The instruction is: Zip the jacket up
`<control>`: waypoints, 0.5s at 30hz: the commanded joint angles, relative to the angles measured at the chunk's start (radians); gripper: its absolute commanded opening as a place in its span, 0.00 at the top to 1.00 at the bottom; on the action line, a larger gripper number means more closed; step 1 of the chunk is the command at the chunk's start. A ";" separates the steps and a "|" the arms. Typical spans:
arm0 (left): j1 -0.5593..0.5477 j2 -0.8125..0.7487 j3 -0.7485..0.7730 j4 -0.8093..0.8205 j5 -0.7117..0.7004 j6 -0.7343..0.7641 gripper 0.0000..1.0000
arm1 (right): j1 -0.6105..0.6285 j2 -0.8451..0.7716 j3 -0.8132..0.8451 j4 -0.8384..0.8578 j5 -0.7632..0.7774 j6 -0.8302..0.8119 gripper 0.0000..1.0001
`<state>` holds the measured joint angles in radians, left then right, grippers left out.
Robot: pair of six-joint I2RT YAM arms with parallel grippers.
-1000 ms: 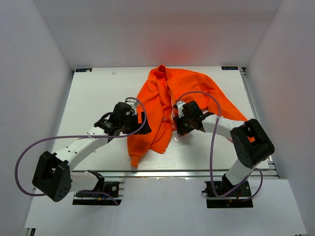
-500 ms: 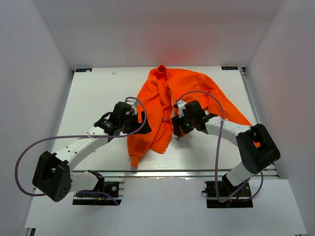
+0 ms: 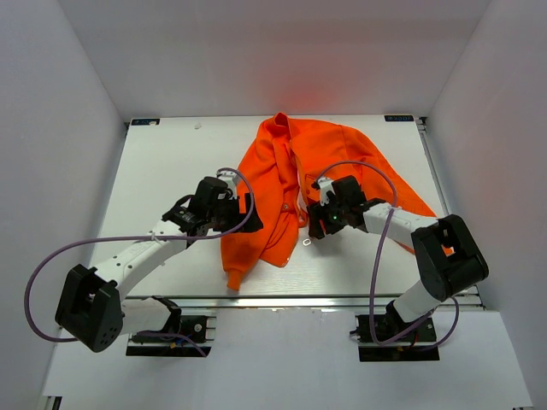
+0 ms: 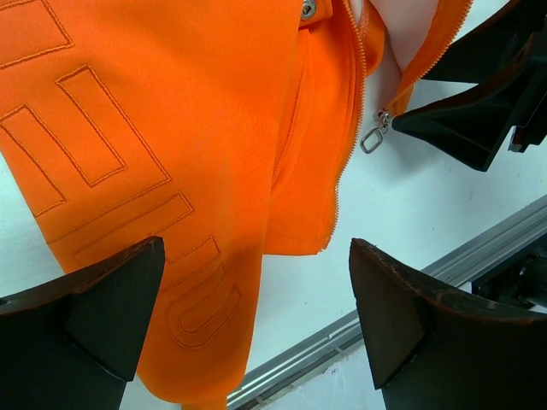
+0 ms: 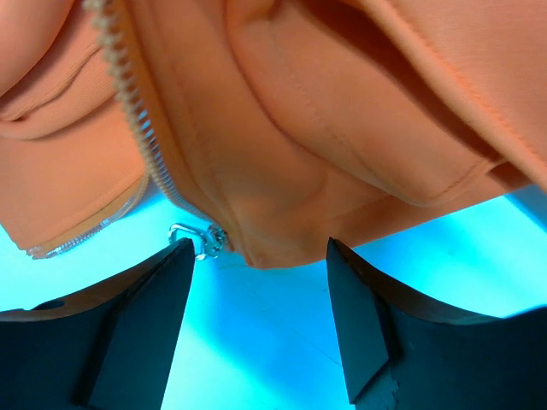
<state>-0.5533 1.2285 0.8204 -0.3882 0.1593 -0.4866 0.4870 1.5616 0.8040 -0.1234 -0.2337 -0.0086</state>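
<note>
The orange jacket (image 3: 282, 184) lies unzipped in the middle of the table, its lower hem toward me. My left gripper (image 3: 238, 211) is open over the jacket's left panel (image 4: 171, 128) and holds nothing. My right gripper (image 3: 314, 225) is open just above the table at the right panel's lower corner (image 5: 299, 111). The metal zipper pull (image 5: 195, 237) hangs at the bottom of the pale zipper teeth (image 5: 128, 111), right next to my right gripper's left finger, not between the jaws. It also shows in the left wrist view (image 4: 373, 137) and the top view (image 3: 306, 243).
The white table (image 3: 171, 162) has a metal rail along its near edge (image 3: 325, 299). White walls enclose the table on three sides. The purple cables (image 3: 359, 171) loop over the arms. The right gripper's fingers (image 4: 479, 111) show in the left wrist view.
My right gripper has shifted a little to the right, off the jacket's edge. The left arm and the jacket have barely moved.
</note>
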 commanded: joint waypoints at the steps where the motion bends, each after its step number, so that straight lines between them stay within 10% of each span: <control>1: 0.001 -0.026 0.023 0.012 0.023 0.003 0.02 | -0.001 -0.015 -0.015 0.031 -0.055 -0.022 0.32; 15: 0.001 0.003 0.036 0.026 0.054 0.003 0.02 | -0.001 0.101 0.029 0.036 0.022 0.001 0.52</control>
<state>-0.5533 1.2301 0.8204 -0.3843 0.1917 -0.4870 0.4862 1.6238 0.8272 -0.0952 -0.2359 -0.0086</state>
